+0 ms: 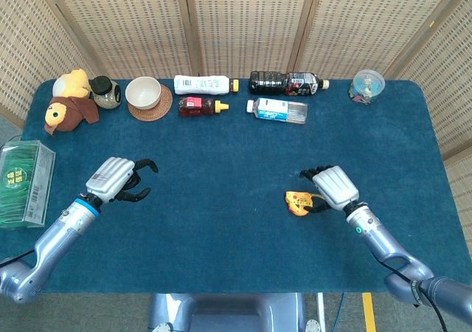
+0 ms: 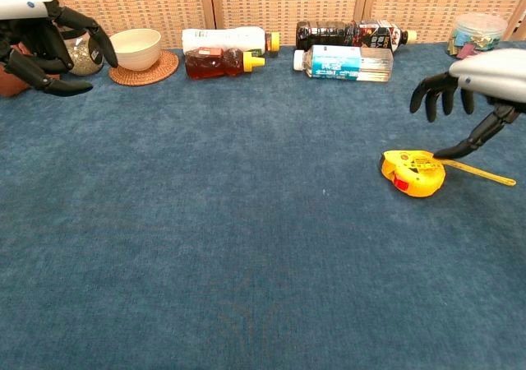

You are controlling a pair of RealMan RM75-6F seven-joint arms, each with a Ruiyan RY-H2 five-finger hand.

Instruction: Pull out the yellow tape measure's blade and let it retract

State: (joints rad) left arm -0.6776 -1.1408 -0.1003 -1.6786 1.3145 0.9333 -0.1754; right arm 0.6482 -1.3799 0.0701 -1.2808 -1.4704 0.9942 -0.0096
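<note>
The yellow tape measure [image 1: 298, 201] [image 2: 412, 172] lies on the blue table, right of centre. A short length of yellow blade [image 2: 485, 173] sticks out of it toward the right. My right hand [image 1: 333, 187] [image 2: 477, 90] hovers just above and to the right of it, fingers spread, holding nothing; the thumb tip points down close to the case. My left hand [image 1: 114, 178] [image 2: 41, 33] hangs over the left side of the table with its fingers loosely curved and apart, empty.
Along the far edge stand a plush toy [image 1: 68, 99], a small jar [image 1: 108, 92], a bowl [image 1: 143, 92] on a coaster, several lying bottles [image 1: 276, 111] and a clear tub [image 1: 367, 85]. A green box [image 1: 22, 183] sits at the left edge.
</note>
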